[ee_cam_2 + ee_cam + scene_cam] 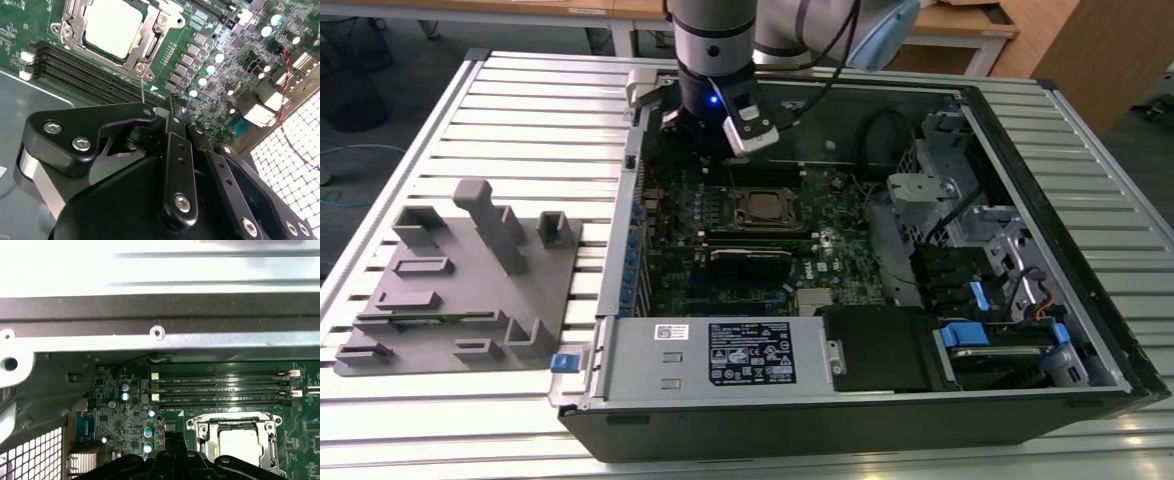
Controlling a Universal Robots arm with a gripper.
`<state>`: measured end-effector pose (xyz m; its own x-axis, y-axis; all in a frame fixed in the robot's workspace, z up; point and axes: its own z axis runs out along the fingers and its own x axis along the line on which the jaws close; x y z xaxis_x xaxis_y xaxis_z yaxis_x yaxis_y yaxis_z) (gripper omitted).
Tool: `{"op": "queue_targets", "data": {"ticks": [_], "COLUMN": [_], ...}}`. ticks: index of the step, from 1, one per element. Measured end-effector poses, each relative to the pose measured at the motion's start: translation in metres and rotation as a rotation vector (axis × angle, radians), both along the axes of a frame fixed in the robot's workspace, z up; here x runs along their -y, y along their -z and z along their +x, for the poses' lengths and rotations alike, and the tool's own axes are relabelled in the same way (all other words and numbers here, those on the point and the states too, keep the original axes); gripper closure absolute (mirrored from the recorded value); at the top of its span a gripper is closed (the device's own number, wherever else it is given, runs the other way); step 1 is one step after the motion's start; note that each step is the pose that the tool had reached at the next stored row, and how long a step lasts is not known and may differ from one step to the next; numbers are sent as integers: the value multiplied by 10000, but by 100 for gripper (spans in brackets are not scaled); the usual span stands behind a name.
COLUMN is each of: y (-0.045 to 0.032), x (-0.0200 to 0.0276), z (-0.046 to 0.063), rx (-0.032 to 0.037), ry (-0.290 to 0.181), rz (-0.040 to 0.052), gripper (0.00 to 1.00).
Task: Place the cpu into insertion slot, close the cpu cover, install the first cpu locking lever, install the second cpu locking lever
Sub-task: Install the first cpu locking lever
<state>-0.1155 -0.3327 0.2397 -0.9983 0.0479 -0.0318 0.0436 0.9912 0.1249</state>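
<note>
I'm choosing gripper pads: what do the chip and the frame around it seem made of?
The chip looks like metal: pale, matte silver-grey face, evenly lit. The frame around it looks like thin stamped sheet metal, shinier, with bright edge glints; which metal can't be told.

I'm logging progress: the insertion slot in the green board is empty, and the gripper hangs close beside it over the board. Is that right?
Not empty. The second wrist view shows the cpu seated in the insertion slot, pale face up. The gripper does hang close beside it over the green board.
</note>
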Motion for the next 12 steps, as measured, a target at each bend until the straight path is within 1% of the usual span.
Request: {"op": "queue_targets", "data": {"ticks": [2,4,7,9,10,12], "y": [2,4,7,8,8,8], "x": [-10,-22,-36,-40,-41,-41], "z": [0,0,-1,0,0,0], "rx": [-1,-2,1,0,0,0], "ry": [0,-1,0,1,0,1], "rz": [35,111,268,437,499,513], "gripper": [89,89,89,89,89,89]}}
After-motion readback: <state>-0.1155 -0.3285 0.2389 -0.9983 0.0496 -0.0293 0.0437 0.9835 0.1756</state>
